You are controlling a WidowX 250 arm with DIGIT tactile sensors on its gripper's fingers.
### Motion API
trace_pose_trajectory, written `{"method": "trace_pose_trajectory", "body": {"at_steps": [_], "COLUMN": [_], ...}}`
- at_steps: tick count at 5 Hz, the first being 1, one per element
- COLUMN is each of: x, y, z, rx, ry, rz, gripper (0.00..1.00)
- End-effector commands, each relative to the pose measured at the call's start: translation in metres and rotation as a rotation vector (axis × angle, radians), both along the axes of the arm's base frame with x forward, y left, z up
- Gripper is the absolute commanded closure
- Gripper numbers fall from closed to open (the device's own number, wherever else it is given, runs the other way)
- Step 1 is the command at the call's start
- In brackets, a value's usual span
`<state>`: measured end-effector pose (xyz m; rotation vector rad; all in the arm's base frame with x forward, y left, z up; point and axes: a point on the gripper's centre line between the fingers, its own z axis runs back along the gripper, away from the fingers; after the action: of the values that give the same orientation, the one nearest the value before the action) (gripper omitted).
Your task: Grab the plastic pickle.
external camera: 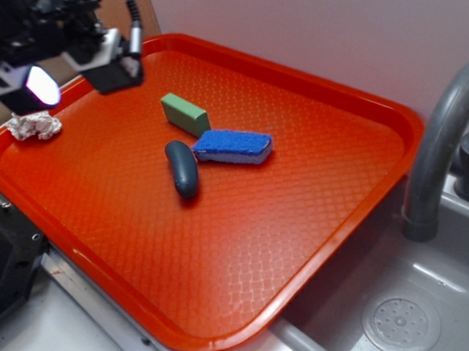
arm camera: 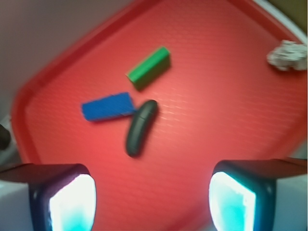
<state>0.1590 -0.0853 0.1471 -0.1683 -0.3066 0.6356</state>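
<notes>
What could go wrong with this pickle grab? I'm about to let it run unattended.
The plastic pickle lies with one end against the blue sponge, so a descending claw may nudge or pinch the sponge too. The green block sits just beyond and could be mistaken for the target. The pickle looks smooth, glossy and rounded, so it may squirt out as the open pads close.

Dark blue-grey plastic pickle (external camera: 182, 169), blue sponge (external camera: 233, 146), light green block (external camera: 186, 114), orange-red diamond-textured tray (external camera: 295, 226).
</notes>
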Motion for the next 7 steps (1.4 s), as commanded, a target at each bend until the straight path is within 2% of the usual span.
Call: {"method": "trace_pose_trajectory", "body": {"at_steps": [1,2,4,5,6,7], "x": [0.043,0.052,0.056,0.059,0.059,0.059], "y": [-0.013,-0.007,0.004,0.007,0.006,0.005], "z": [-0.037,-0.058,-0.093,-0.107,-0.107,-0.106], "rx": [0.052,0.013,0.021,0.051,0.057,0.048], "ry": [-0.018,0.001,0.062,0.086,0.068,0.09], "rz": [0.059,0.092,0.116,0.113,0.106,0.106], "gripper": [0.0,0.0,0.0,0.0,0.0,0.05]}}
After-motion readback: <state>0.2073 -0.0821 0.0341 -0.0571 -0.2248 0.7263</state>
